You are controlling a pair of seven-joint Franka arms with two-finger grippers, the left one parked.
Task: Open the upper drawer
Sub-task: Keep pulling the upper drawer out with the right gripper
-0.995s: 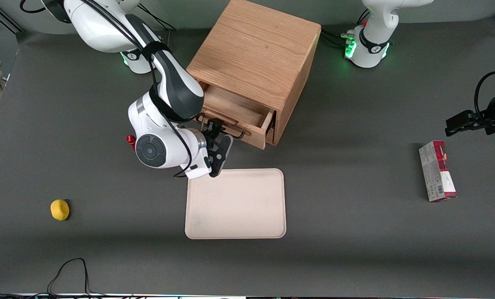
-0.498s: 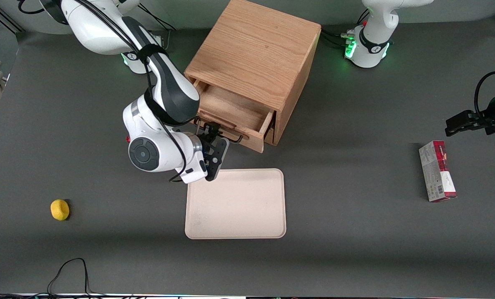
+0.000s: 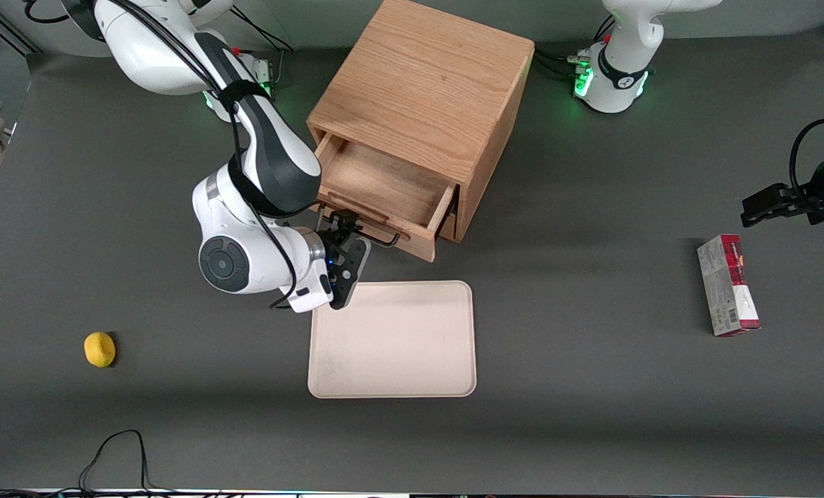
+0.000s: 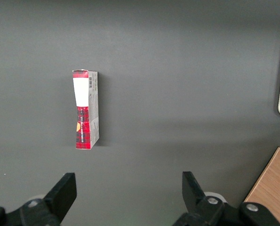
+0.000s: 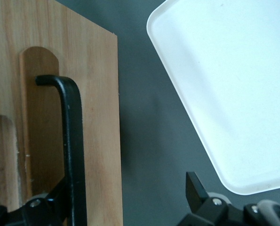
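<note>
Jaws of the gripper [image 3: 341,231] are open around the drawer's handle [image 5: 71,141]; the drawer [image 3: 384,188] stands partly out of the cabinet [image 3: 426,97]. Best pull straight along its slide, avoiding the tray [image 3: 392,339] nearby.

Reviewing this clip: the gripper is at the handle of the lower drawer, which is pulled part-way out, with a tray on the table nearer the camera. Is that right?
Not quite. It is the upper drawer that is pulled part-way out, its bare wooden inside showing in the front view, and the gripper is at that drawer's handle. The rest holds: the tray lies on the table nearer the camera.
</note>
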